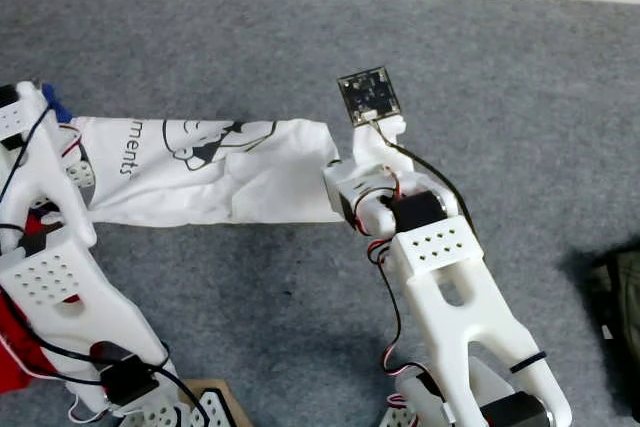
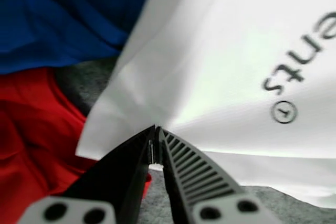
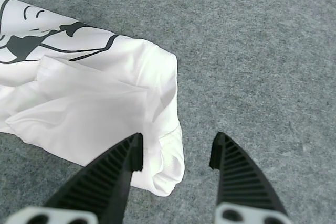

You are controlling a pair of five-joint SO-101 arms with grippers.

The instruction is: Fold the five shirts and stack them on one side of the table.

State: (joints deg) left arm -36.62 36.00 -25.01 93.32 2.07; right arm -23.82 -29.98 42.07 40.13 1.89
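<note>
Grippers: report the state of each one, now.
Left gripper: closed, pinching the edge of the white shirt.
Right gripper: open, holding nothing, at the shirt's other end.

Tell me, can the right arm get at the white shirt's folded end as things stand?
Probably yes. The right gripper hangs open right at that end of the white shirt, one of its fingers over the cloth and the other over bare table, with nothing between them and the fabric.
</note>
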